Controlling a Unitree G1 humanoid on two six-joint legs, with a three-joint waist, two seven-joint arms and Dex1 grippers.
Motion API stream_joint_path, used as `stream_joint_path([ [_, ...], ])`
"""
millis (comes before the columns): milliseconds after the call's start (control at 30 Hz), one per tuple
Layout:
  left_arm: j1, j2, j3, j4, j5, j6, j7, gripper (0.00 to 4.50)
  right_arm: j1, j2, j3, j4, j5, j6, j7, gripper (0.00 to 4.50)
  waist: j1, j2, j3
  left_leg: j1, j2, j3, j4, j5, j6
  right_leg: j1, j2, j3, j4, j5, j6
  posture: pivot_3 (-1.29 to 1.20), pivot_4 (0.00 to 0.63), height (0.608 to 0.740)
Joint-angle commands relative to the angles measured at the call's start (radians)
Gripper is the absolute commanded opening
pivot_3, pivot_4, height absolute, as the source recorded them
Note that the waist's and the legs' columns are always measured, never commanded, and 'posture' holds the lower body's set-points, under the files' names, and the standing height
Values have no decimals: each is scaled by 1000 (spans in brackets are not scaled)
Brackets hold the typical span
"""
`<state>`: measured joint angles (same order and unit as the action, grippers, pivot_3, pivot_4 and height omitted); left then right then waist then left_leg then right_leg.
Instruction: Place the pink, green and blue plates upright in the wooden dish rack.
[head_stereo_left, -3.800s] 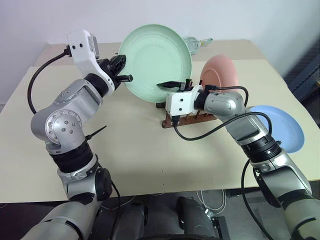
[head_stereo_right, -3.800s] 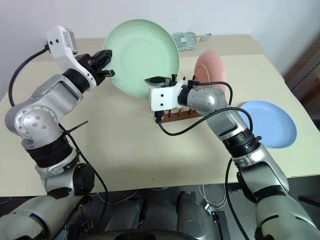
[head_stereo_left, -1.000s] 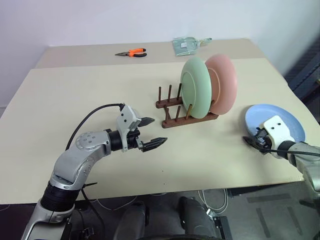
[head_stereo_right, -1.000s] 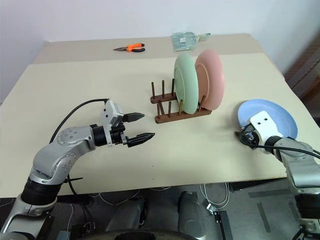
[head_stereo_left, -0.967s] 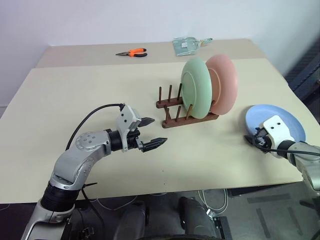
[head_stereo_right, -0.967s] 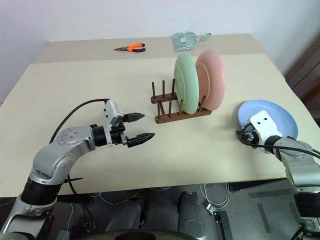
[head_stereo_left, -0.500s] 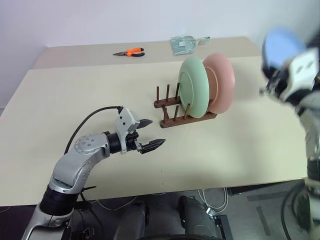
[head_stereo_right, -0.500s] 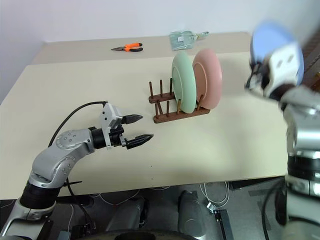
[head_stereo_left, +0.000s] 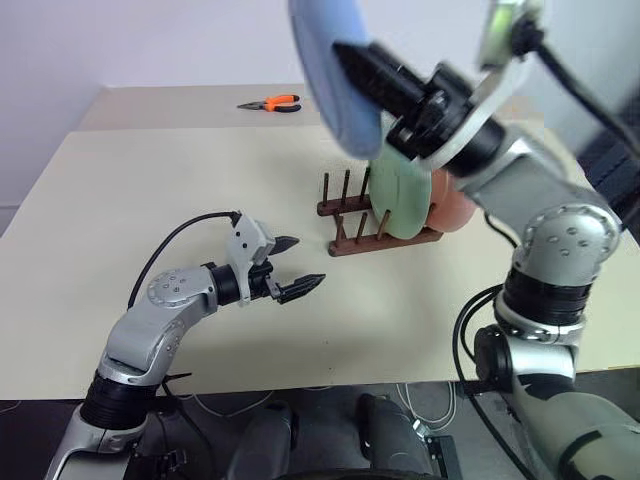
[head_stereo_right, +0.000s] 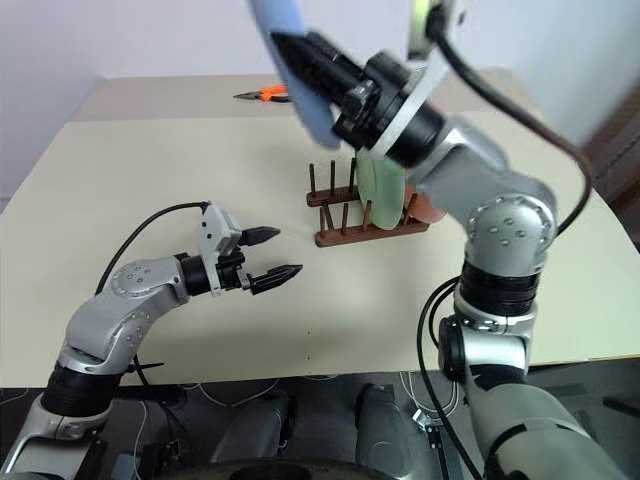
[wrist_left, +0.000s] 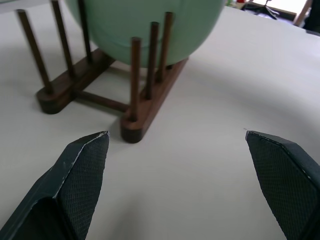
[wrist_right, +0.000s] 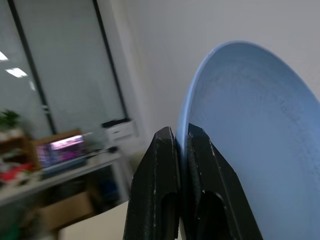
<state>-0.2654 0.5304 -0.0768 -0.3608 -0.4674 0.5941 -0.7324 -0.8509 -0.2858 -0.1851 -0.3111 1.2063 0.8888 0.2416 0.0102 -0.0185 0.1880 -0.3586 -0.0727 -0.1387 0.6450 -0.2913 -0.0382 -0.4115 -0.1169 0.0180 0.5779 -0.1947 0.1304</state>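
Right gripper (wrist_right: 181, 145): clamped narrow on the rim of the blue plate (head_stereo_left: 335, 70), which is held high in the air above the table (head_stereo_left: 150, 200), over and to the left of the rack.
Left gripper (head_stereo_left: 292, 267): jaws spread wide, holding nothing; it hovers low over the table, near the rack's empty end and pointing towards it.
Wooden dish rack (head_stereo_left: 348, 222): stands mid-table. Green plate (head_stereo_left: 400, 195) upright between its pegs; pink plate (head_stereo_left: 455, 208) upright just behind it, largely hidden by the right arm.
Rack capacity: free pegs at the left end, in front of the green plate.
Step in hand: judged as carriage of the third and last plate; two of three are racked.
Next move: judged to call for lowering the blue plate edge-on into a free slot beside the green one, kept upright so its rim settles between the pegs, then release. The idle left gripper could steady it.
Risk: a knock on the green plate during entry.
Right wrist view: shows the fingers pinching the blue rim, which the head views leave blurred.
Left wrist view: shows the peg rows and the green plate's lower edge seated between them, at close range.
Head views: give the overall layout, plus orange pliers (head_stereo_left: 272, 102) at the far edge.
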Motion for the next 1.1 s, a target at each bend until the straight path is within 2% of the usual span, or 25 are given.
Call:
stream_joint_path([
  [33, 20, 5, 36, -50, -14, -13, 6, 4500, 10, 38, -32, 31, 97, 21, -131, 59, -2, 0, 0, 0, 0, 0, 0, 0, 0, 0, 0, 0, 0, 0, 0, 0, 150, 740],
  [267, 28, -1, 49, -67, -27, -2, 15, 4500, 34, 111, -69, 105, 277, 13, -399, 59, -9, 1, 0, 1, 0, 1, -1, 0, 0, -1, 1, 0, 1, 0, -1, 0, 150, 740],
  [500, 6, -4, 46, -53, -31, -3, 13, 4500, 73, 121, -45, 106, 264, -16, -515, 59, -23, 2, -1, 2, 0, 3, -1, 0, 0, 0, 1, -1, 1, 0, 0, 0, 150, 740],
  [533, 2, -5, 44, -50, -31, -3, 12, 4500, 77, 115, -44, 109, 249, -23, -508, 549, -24, 2, -2, 2, 0, 3, -1, 0, 0, 0, 1, 0, 1, 0, 0, 0, 150, 740],
  [567, -3, -6, 42, -47, -32, -3, 12, 4500, 81, 112, -47, 115, 249, -30, -506, 738, -24, 2, -2, 2, 1, 3, -1, 0, 0, 1, 1, 0, 1, 0, 0, 0, 150, 740],
  [600, -5, -6, 41, -45, -32, -3, 12, 4500, 84, 110, -48, 119, 249, -34, -505, 1138, -24, 2, -2, 2, 1, 3, -1, 0, 0, 1, 2, -1, 1, 0, 0, 0, 150, 740],
  [833, -3, -7, 39, -49, -30, -1, 12, 4500, 89, 90, -60, 143, 213, -50, -480, 4457, -26, 3, -1, 2, 1, 4, -1, 0, 0, 0, 2, 0, 1, 0, 0, 0, 150, 740],
  [1100, 6, -6, 42, -56, -33, 3, 17, 4500, 97, 68, -64, 137, 189, -49, -457, 4457, -25, 3, -1, 1, 1, 4, -1, 0, 0, -1, 2, 0, 1, 0, 0, 0, 150, 740],
])
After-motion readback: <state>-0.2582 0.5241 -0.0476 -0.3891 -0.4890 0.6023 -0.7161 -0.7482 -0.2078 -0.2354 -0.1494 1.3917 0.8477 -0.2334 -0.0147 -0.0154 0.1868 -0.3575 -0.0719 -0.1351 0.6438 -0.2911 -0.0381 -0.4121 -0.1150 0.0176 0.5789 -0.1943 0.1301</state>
